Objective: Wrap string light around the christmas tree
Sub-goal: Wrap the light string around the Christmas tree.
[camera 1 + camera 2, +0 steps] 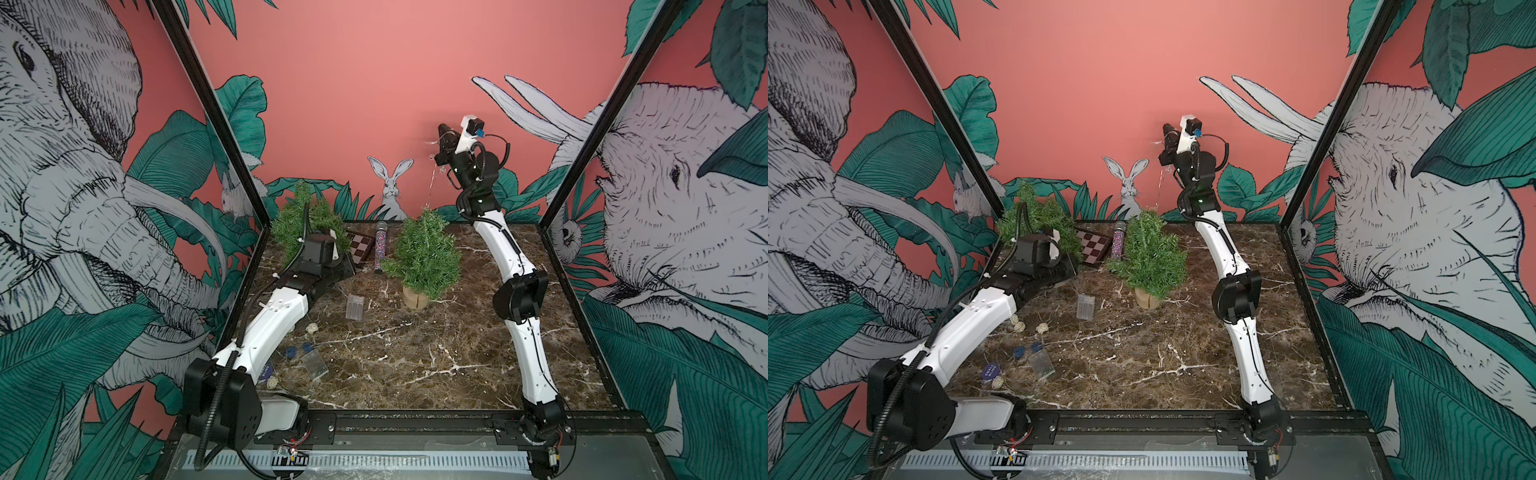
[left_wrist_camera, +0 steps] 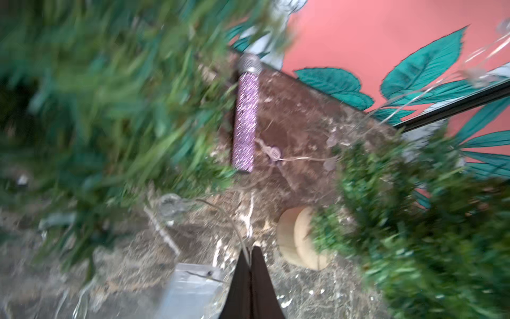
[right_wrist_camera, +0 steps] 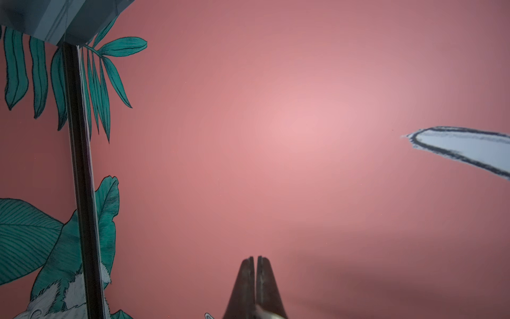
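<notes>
Clamps thin wire string light [image 1: 433, 183] in right gripper [image 3: 255, 259], high above small green christmas tree [image 1: 424, 253]. Pinches same wire in left gripper [image 2: 250, 250], low at far left of brown marble surface [image 1: 415, 353].

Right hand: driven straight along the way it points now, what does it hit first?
The pink back wall. The right hand, shut with the string light trailing down from it, points upward; its wrist view shows only bare wall ahead. Distance unclear.

Right arm [image 1: 517, 266] stretched up, right gripper [image 3: 255, 258] high above the christmas tree [image 1: 424, 253], pinched tight on the string light [image 1: 433, 178]. Left gripper [image 2: 250, 250] low, left of the tree, clamped on it too.
</notes>
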Tool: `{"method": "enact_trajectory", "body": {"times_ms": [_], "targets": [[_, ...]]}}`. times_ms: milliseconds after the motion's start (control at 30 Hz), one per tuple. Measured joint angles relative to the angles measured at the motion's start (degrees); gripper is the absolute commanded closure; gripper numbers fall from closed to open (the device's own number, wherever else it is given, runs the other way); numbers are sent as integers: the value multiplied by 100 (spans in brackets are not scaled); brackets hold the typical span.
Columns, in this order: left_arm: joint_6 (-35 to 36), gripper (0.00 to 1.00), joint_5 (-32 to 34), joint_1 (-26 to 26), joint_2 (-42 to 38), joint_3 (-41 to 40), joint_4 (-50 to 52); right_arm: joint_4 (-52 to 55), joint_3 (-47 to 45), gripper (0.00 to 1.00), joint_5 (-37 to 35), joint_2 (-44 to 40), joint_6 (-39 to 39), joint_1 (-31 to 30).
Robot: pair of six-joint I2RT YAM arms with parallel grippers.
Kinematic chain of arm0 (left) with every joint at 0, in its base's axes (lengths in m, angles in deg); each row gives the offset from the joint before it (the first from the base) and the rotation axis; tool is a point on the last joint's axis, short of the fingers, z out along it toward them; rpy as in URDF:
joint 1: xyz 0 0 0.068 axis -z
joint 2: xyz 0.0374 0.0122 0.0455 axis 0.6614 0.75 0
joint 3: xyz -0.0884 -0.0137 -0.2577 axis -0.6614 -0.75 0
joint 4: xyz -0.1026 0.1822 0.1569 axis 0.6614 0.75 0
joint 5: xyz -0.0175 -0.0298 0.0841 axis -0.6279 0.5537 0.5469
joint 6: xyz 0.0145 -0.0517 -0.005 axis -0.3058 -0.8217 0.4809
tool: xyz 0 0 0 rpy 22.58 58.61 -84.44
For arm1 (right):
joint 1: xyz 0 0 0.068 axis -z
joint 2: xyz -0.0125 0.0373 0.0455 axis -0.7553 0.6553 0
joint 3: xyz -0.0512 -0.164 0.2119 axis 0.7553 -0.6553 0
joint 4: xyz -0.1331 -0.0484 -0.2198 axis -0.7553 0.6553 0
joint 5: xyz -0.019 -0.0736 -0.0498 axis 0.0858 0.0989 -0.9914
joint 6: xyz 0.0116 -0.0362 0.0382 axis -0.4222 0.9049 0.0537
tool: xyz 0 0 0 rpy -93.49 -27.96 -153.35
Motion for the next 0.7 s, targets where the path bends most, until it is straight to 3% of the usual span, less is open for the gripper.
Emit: {"method": "enact_trajectory", "body": {"times_ms": [367, 700], "targets": [[411, 100, -455, 0, 81, 737, 120, -184, -33, 100, -68, -131, -155, 334], [516, 100, -949, 35, 44, 1027, 221, -367, -372, 100, -20, -918, -225, 636]]}}
